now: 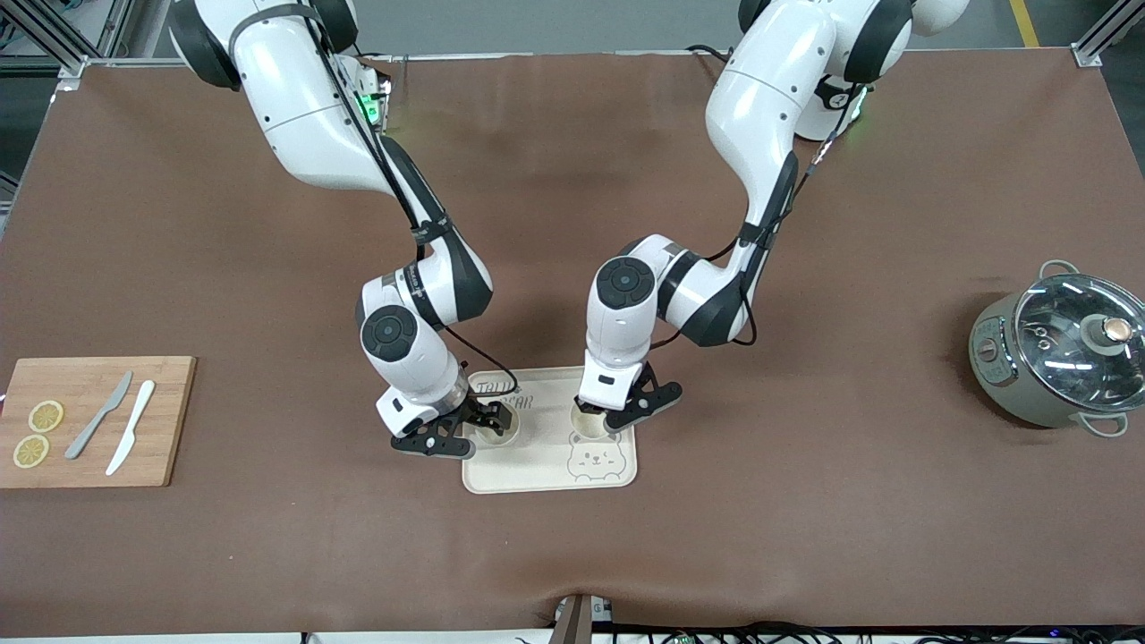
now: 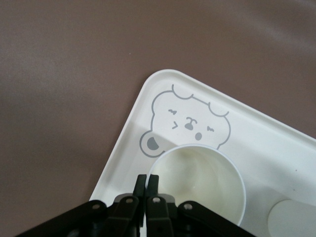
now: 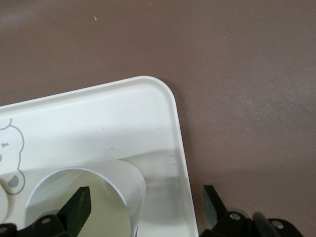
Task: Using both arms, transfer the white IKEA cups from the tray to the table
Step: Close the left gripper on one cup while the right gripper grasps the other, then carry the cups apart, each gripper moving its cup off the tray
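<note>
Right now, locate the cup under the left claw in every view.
Front: cup on the tray, under the left claw.
Left wrist: cup, claw shut on its rim.
Right wrist: only a sliver of it at the picture's edge.
Shared landmark: bear face.

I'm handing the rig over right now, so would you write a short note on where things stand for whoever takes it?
Left gripper: shut on the rim of one white cup, which stands on the tray.
Right gripper: open, one finger inside the other cup and one outside its wall, at the tray's end toward the right arm.
Done: nothing; both cups are on the tray.
Left: close the right gripper, lift both cups, set them on the table.
</note>
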`<state>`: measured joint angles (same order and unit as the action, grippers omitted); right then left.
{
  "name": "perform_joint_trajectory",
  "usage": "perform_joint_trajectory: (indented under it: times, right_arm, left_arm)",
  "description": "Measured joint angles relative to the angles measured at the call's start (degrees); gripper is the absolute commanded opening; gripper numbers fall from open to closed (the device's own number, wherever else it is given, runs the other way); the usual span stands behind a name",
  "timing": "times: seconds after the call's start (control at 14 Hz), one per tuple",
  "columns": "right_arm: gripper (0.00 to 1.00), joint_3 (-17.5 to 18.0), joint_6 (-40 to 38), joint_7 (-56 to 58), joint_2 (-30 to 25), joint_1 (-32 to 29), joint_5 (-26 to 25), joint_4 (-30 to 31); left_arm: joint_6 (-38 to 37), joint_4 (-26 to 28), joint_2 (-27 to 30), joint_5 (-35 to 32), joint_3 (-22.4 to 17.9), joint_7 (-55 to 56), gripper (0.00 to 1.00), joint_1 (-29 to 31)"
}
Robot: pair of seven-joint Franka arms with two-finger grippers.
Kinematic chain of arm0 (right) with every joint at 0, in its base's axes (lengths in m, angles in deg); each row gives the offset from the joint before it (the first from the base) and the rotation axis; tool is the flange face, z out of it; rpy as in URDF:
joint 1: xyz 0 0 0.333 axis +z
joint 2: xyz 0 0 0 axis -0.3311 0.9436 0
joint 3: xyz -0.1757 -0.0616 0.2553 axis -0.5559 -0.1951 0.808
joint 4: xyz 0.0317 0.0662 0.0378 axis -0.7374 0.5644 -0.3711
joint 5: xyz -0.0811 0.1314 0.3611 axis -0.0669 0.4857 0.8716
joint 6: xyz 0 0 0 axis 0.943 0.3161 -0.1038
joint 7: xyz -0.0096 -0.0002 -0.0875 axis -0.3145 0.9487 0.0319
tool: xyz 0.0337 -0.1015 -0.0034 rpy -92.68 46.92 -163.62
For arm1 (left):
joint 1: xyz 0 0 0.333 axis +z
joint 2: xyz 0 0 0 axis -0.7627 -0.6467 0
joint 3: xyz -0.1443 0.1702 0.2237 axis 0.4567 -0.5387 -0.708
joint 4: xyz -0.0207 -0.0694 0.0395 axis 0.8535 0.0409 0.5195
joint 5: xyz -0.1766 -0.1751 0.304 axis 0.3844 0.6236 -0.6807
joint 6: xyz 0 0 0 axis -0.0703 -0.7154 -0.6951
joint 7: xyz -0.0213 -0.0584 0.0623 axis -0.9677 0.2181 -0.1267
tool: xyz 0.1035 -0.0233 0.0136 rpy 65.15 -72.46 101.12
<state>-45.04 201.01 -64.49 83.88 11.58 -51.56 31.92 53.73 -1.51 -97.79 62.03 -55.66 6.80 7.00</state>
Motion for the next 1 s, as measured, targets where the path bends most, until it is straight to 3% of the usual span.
perform_joint_trajectory:
  times: [0.21, 0.5, 1.0]
  right_arm:
    - [0.30, 0.0, 0.1, -0.1, 0.2, 0.0, 0.0, 0.0]
    - [0.00, -0.1, 0.1, -0.1, 0.4, 0.0, 0.0, 0.0]
    - [0.00, -0.1, 0.2, -0.1, 0.5, 0.0, 0.0, -0.1]
  left_arm:
    - [0.0, -1.0, 0.5, 0.0, -0.7, 0.0, 0.00, 0.1]
    - [-2.7, -1.4, 3.5, 0.0, -1.3, -0.4, 0.00, 2.2]
    - [-9.1, -1.4, 7.1, 0.0, -1.4, -10.5, 0.00, 10.1]
